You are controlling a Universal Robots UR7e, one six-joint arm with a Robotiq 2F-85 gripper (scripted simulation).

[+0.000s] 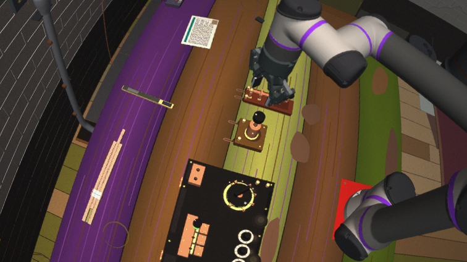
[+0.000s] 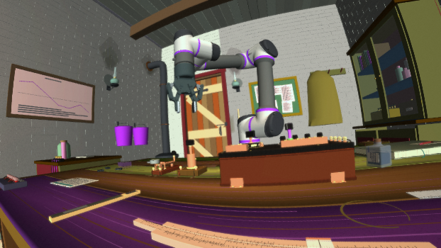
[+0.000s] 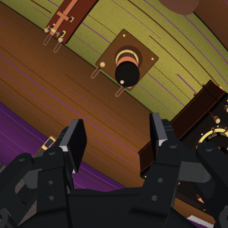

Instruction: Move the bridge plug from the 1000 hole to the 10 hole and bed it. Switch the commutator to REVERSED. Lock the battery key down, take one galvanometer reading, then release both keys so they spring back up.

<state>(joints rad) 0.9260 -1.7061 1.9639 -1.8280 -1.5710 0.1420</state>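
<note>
The commutator [image 1: 251, 133] [image 2: 191, 163] [image 3: 127, 63], a square brown base with a black-knobbed handle, stands between the key block [image 1: 268, 101] [image 2: 163, 168] [image 3: 63, 19] and the black bridge box [image 1: 218, 226] [image 2: 287, 161]. The key block is a red-brown base with brass levers. The bridge plug [image 1: 197, 223] [image 2: 289, 131] sits upright in the copper blocks on the bridge box. A dial [image 1: 239, 195] lies on the box's far part. My gripper [image 1: 269, 90] [image 2: 185, 101] [image 3: 118, 137] hangs high above the key block. It is open and holds nothing.
The long bench has purple, brown and olive strips. A slide rule [image 1: 104, 177] and a ruler [image 1: 147, 97] lie on the purple strip. A printed card [image 1: 199, 31] lies further back. A grey pipe [image 1: 57, 58] rises at the left edge. My arm's base stands on a red plate [image 1: 347, 205].
</note>
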